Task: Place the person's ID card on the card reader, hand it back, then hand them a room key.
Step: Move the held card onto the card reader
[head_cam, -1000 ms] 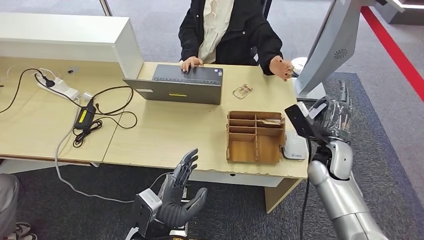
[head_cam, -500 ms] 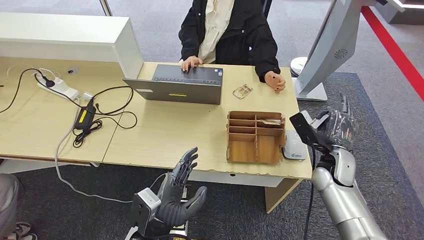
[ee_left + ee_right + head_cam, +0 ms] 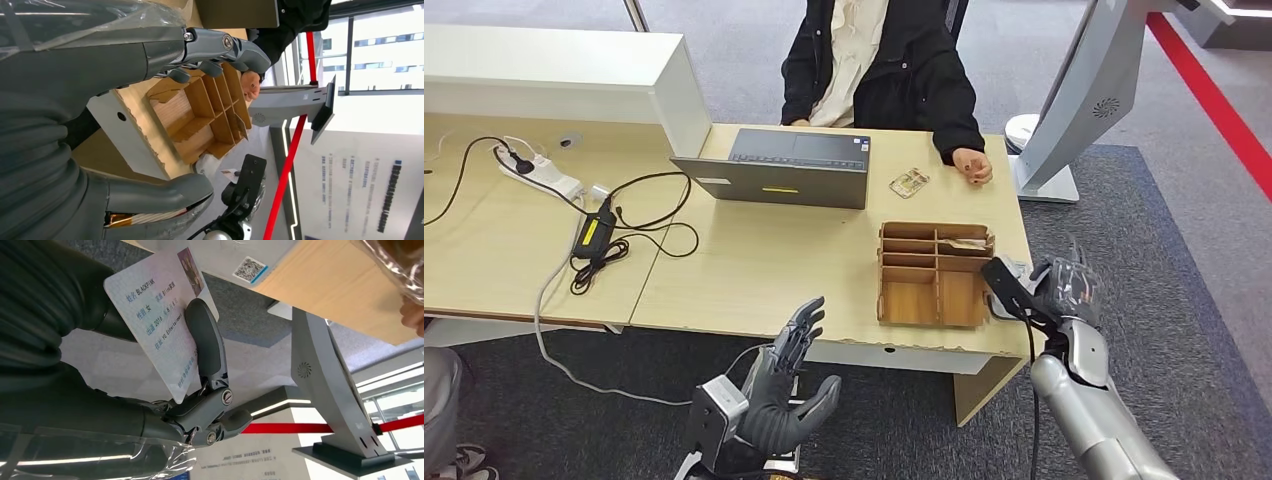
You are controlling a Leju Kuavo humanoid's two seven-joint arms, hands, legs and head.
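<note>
Compared with the earlier frames, the right hand point(image 3: 1069, 288) is now sitting lower and closer in, at the desk's point(image 3: 754, 270) right edge, and the person's hands are pulling back: one off the laptop point(image 3: 784, 168), the other hand point(image 3: 972, 165) resting on the desk by the small item point(image 3: 908, 182) lying there. In the right wrist view the right hand point(image 3: 150, 390) is pinching the ID card point(image 3: 160, 322) between thumb point(image 3: 207, 347) and fingers, printed face toward the camera, likely so it can go flat onto the reader. The card reader point(image 3: 1014, 300) is lying at the desk's right end just beside the wooden organizer point(image 3: 934, 275), mostly hidden behind the hand, so the card is hovering near it; contact cannot be told. The left hand point(image 3: 789, 385) is hanging below the desk front, fingers apart, holding nothing, probably parked out of the way. The left wrist view is showing the left hand point(image 3: 100, 100) spread, with the wooden organizer point(image 3: 200, 117) beyond it. A card is standing in one of the organizer's back slots, possibly a room key for later. Judged step: lowering the ID onto the reader.
</note>
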